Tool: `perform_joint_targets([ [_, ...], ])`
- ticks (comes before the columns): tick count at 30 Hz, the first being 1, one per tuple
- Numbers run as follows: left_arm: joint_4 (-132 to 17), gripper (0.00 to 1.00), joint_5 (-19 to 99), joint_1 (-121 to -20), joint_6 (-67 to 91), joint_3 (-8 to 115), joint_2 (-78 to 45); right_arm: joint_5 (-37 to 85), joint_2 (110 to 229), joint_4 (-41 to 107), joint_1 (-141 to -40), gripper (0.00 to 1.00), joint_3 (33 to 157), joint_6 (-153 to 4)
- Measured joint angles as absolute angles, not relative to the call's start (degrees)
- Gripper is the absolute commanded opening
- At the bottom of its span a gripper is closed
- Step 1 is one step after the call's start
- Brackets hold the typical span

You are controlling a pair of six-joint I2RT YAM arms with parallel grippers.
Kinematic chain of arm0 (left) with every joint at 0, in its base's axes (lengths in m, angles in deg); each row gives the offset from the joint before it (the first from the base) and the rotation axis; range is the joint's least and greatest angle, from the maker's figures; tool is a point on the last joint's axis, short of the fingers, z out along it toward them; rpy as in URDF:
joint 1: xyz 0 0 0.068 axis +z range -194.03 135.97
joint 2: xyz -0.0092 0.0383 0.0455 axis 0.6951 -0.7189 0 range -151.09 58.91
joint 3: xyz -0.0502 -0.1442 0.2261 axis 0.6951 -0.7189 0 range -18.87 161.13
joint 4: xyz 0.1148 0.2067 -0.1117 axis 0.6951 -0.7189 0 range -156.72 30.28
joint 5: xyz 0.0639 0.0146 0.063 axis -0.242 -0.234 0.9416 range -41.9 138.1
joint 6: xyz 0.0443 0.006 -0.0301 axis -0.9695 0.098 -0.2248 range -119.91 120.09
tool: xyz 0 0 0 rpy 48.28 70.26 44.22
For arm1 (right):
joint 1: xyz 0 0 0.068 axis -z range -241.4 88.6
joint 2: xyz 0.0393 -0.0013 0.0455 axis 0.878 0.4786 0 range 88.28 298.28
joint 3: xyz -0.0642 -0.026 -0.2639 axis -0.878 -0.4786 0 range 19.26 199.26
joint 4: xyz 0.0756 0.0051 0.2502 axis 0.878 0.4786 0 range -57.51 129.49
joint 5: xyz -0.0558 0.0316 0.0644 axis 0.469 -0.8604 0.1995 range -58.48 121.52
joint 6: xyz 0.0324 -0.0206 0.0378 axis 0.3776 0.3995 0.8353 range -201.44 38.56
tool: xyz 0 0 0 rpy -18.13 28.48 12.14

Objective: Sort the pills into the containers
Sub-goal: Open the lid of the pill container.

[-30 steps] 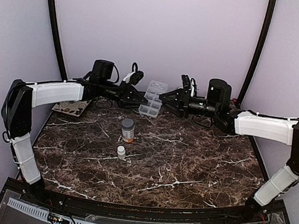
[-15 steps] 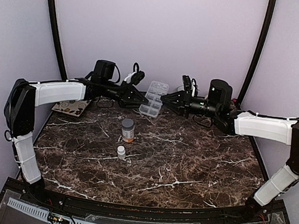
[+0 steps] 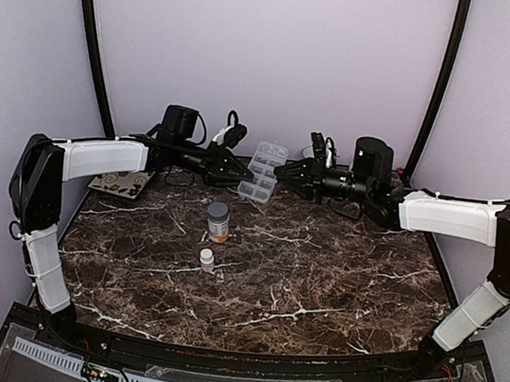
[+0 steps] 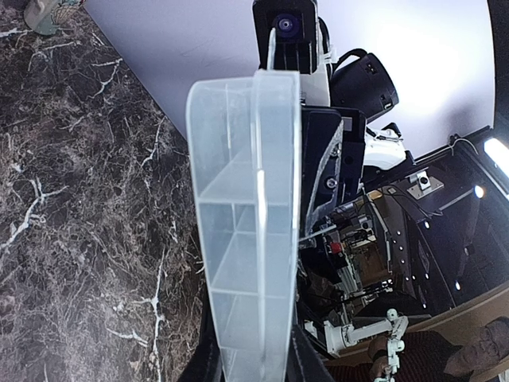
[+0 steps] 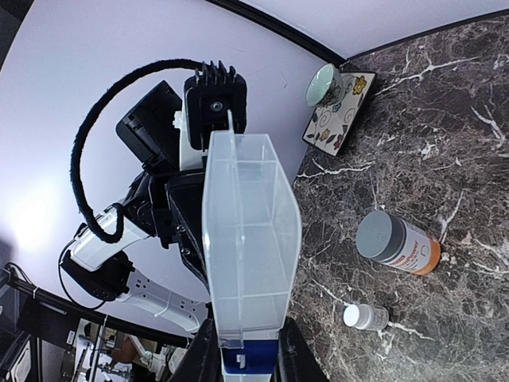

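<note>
The clear organiser box (image 3: pixel 260 171), whose small compartments are the containers, hangs between my two grippers at the back of the table. My left gripper (image 3: pixel 238 178) is shut on its left end, and the box (image 4: pixel 250 239) fills the space between the left gripper (image 4: pixel 253 362) jaws. From the other side my right gripper (image 3: pixel 281 170) is shut on the right end. In the right wrist view the box (image 5: pixel 250 231) runs up out of the right gripper (image 5: pixel 246 360). The compartments I can see hold nothing. No pills are in view.
An amber bottle with a grey cap (image 3: pixel 218 221) stands mid-table, with a tiny white bottle (image 3: pixel 206 258) just in front of it. Both also show in the right wrist view, the amber bottle (image 5: pixel 398 243) and the white bottle (image 5: pixel 364 317). A patterned tile (image 3: pixel 123 182) lies back left.
My right gripper has closed its jaws onto the right end of the organiser box. The left gripper has kept its hold, and the box has barely moved.
</note>
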State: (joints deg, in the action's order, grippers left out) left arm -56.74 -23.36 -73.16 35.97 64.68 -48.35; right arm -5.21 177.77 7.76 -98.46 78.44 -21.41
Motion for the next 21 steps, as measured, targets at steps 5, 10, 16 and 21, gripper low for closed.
perform_joint_targets([
  [5, -58.24, 0.0, -22.09, -73.2, 34.51, 64.68, -48.44, -4.4, 177.77, 9.71, -98.48, 0.02, 78.44, -22.48],
  [10, -59.73, 0.0, -20.45, -73.36, 33.22, 64.68, -48.76, -3.16, 177.77, 12.94, -98.46, 0.03, 78.75, -23.51],
  [16, -60.28, 0.0, -18.7, -73.51, 32.23, 64.68, -48.87, -1.95, 177.81, 17.25, -98.46, 0.06, 80.41, -25.06],
  [21, -61.72, 0.0, -15.45, -73.49, 31.6, 64.68, -48.96, -0.82, 178.88, 20.42, -98.4, 0.12, 81.76, -25.47],
])
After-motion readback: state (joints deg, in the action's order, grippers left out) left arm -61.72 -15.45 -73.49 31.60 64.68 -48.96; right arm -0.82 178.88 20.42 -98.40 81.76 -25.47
